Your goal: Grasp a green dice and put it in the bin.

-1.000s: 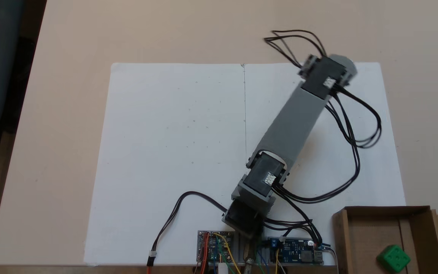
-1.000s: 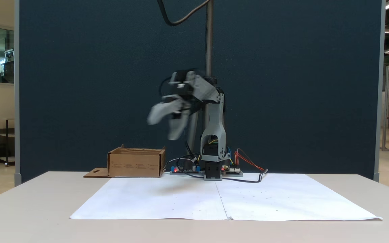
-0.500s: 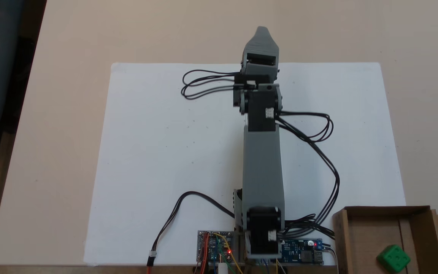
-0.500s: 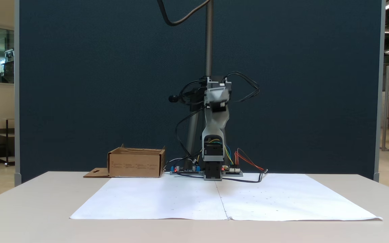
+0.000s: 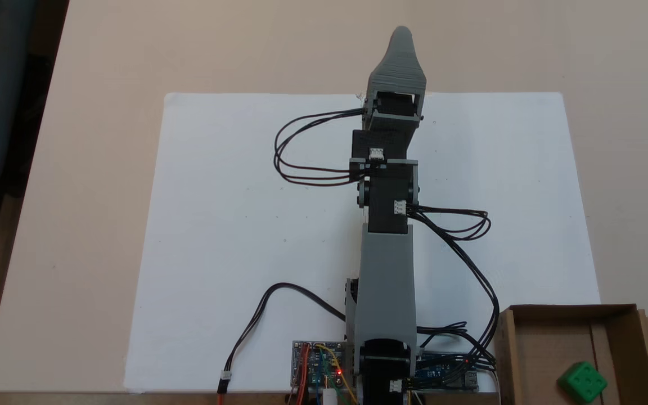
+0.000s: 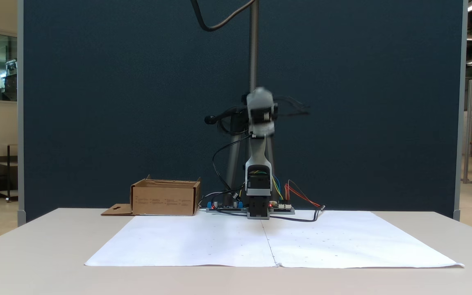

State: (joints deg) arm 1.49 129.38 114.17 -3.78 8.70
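- One green dice (image 5: 583,382) sits inside the bin (image 5: 507,349) in the fixed view from above, near the box's lower right, so to my eye the drop looks done.
- From that same view, the gripper (image 5: 401,35) points straight out past the far edge of the white paper (image 5: 245,225). Its jaws lie one over the other, so I cannot tell whether they are apart or together; nothing green shows at the tip.
- The relation that matters: the dice lies back beside the arm's base and off to the right in this view, well apart from the gripper, which faces the opposite way along the arm's long axis.
- In the fixed view from the front, the gripper (image 6: 259,100) is a raised blur above the base. The bin (image 6: 164,198) stands to the left on the table (image 6: 35,254), its walls hiding the dice.
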